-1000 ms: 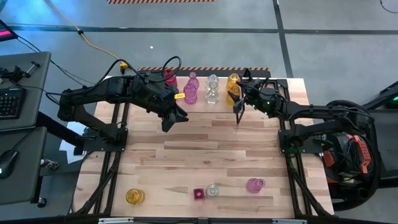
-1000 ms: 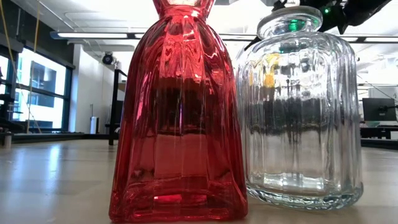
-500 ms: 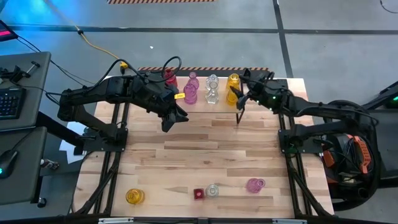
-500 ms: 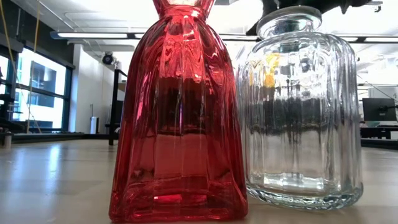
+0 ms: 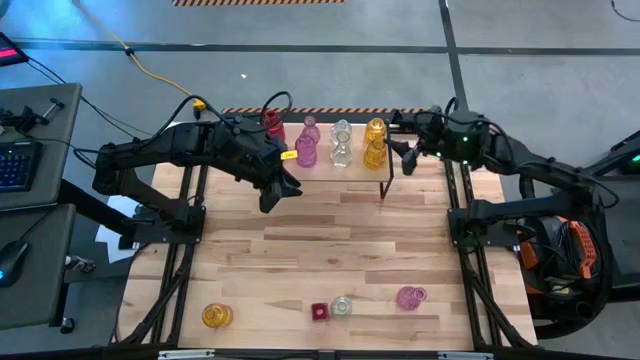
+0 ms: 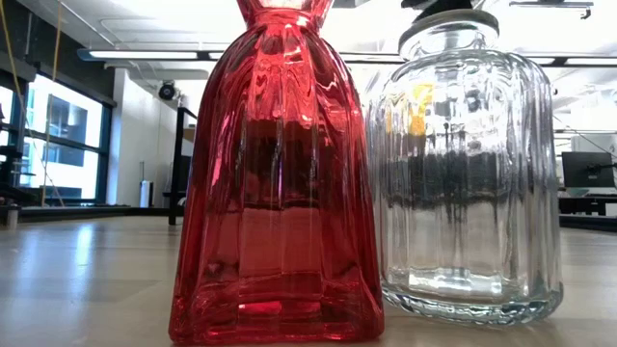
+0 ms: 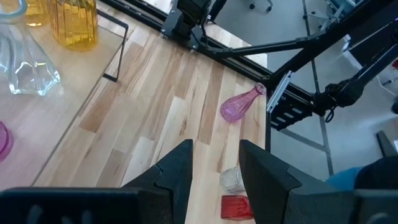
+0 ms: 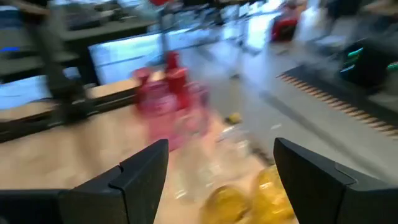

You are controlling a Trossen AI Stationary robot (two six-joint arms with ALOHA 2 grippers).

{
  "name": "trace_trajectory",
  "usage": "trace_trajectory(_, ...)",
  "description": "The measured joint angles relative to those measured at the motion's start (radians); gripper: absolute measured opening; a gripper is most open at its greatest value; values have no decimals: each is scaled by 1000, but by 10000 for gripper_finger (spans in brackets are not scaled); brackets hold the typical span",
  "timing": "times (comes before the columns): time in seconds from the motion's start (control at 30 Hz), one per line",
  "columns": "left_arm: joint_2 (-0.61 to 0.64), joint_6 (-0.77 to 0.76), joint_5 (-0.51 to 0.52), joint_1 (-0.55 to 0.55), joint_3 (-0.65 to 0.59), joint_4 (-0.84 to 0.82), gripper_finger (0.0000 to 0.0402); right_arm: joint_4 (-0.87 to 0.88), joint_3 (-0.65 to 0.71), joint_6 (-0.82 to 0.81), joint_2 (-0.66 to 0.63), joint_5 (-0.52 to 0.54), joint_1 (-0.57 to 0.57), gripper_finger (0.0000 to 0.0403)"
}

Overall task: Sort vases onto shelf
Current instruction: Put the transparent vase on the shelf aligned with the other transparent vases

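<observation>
The shelf (image 5: 325, 172) stands at the table's far middle and bears two red vases (image 5: 272, 122), two pink ones (image 5: 307, 143), two clear ones (image 5: 341, 143) and two yellow ones (image 5: 375, 143), all upright. Near the front edge are a yellow vase (image 5: 216, 316), a red one (image 5: 319, 312) and a clear one (image 5: 343, 306), and a pink one (image 5: 410, 297) lies on its side. My left gripper (image 5: 275, 190) (image 7: 214, 177) hangs open and empty in front of the shelf. My right gripper (image 5: 405, 152) (image 8: 221, 180) is open and empty, raised to the right of the yellow vases.
The shelf's thin black leg (image 5: 385, 185) stands on the table by my right gripper. In the low view the red vase (image 6: 277, 183) and the clear vase (image 6: 468, 173) fill the picture. Bare wood lies between the shelf and the front row.
My right gripper has risen and drawn back from the yellow vases on the shelf toward the table's right edge, tipping up closer to level; its fingers stay open. The yellow vases stay upright on the shelf.
</observation>
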State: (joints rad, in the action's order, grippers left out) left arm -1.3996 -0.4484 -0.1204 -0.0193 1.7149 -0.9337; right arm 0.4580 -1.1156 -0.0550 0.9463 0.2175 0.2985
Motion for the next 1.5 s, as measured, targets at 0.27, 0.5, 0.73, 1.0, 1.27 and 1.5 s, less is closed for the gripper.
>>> trace_trajectory(0.27,0,-10,0,4,0,-84,120,279,-123,-170,0,-325,0,273)
trace_trajectory(0.5,0,-13,-9,60,0,-92,120,371,-131,-370,6,-461,-62,273)
trace_trajectory(0.73,0,-12,-10,150,0,-148,120,311,-130,-577,57,-449,-239,273)
trace_trajectory(1.0,0,12,-8,265,0,-243,120,120,-129,-797,186,-329,-460,273)
trace_trajectory(1.27,0,14,-9,376,0,-253,120,2,-129,-1004,333,-257,-625,273)
trace_trajectory(1.5,0,15,-8,445,0,-253,120,-127,-129,-1129,440,-199,-734,273)
